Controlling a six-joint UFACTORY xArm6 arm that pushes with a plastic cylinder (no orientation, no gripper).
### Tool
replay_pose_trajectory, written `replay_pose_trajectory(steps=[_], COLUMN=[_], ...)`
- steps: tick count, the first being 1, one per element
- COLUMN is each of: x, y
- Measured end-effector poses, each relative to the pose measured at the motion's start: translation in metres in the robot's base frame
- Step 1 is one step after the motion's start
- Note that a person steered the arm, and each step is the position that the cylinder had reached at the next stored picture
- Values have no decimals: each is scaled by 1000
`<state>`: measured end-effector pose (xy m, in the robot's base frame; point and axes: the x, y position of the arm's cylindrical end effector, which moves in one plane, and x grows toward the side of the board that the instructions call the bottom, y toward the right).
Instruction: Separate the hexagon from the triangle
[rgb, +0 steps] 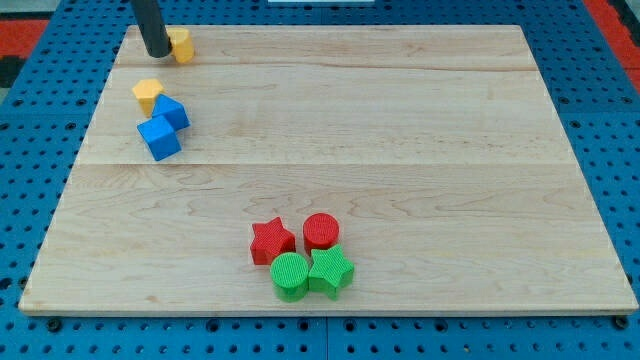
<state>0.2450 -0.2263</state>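
- Where the pale wooden bench (400, 150) meets its far left corner, my tip (158, 52) rests against the left side of a yellow block (181, 45); the rod partly hides this block, so I cannot tell its shape for certain.
- No hand shows on this rig: only a straight, smooth dark rod, so there is no wide, narrow or holding state to give.
- Lower on the view's left sits a yellow hexagon-like block (148, 95), touching a blue block (171, 112); just below that is a blue cube (159, 137).
- The upper of the blue pieces is the triangle.
- Near the view's bottom centre, four ribbed plastic pieces cluster tightly: a red star (272, 242), a red cylinder (321, 231), a green cylinder (291, 275) and a green star (330, 271).
- Planks with fine grain form the bench, set on a blue perforated mat (30, 110).
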Motion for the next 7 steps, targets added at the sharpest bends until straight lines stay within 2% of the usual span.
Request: replay_pose_trajectory(steps=[1, 2, 4, 5, 7], x=[25, 27, 99, 102, 101], y=[6, -3, -52, -5, 50])
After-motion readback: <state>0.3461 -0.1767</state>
